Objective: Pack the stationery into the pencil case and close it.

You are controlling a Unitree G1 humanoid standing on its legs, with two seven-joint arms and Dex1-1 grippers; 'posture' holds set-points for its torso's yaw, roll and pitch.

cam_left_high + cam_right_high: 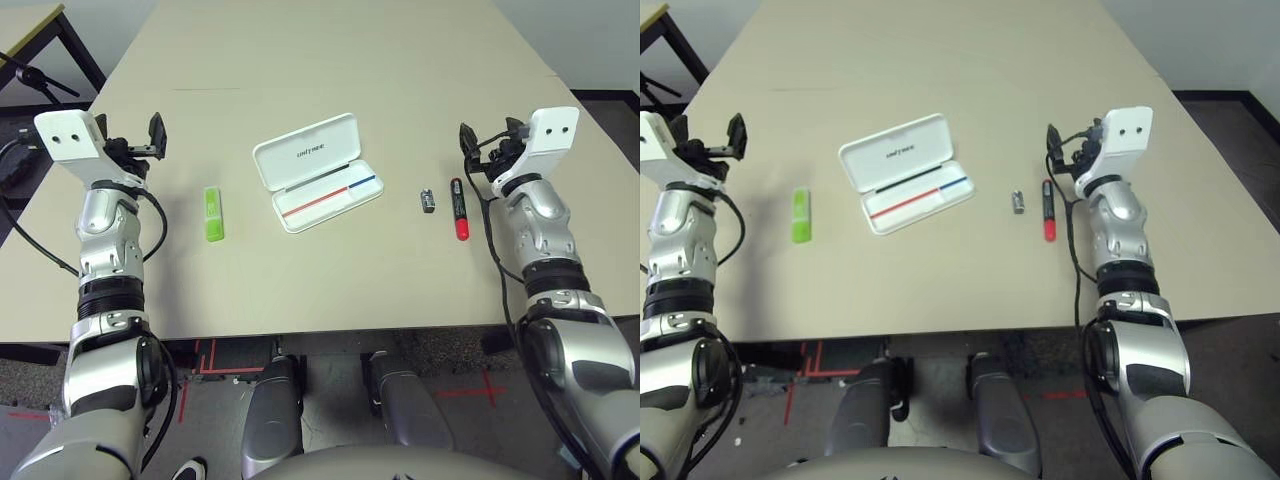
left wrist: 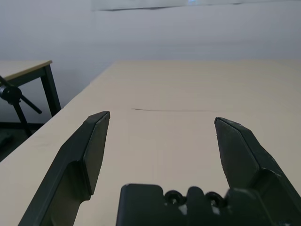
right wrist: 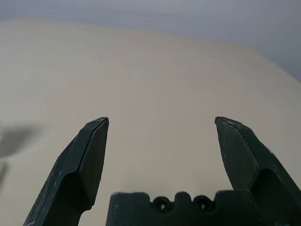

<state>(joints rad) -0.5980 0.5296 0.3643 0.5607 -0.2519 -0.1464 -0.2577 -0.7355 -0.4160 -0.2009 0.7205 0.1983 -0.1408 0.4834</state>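
The white pencil case (image 1: 318, 172) lies open at the table's middle, its lid (image 1: 305, 150) folded back and a red-and-blue line on its base. To its left is a bright green bar (image 1: 213, 214). On its right are a tiny dark grey piece (image 1: 427, 201) and a black marker with a red cap (image 1: 459, 208). My left gripper (image 1: 140, 142) hovers open, left of and beyond the green bar, with nothing between its fingers (image 2: 94, 150). My right gripper (image 1: 487, 140) stands open and empty just beyond the marker, its fingers (image 3: 91, 155) wide apart.
The beige table (image 1: 330, 60) stretches far beyond the case. Its front edge runs beneath my forearms. At the back left stand another table (image 1: 30, 25) and a black stand (image 1: 30, 78) on the floor.
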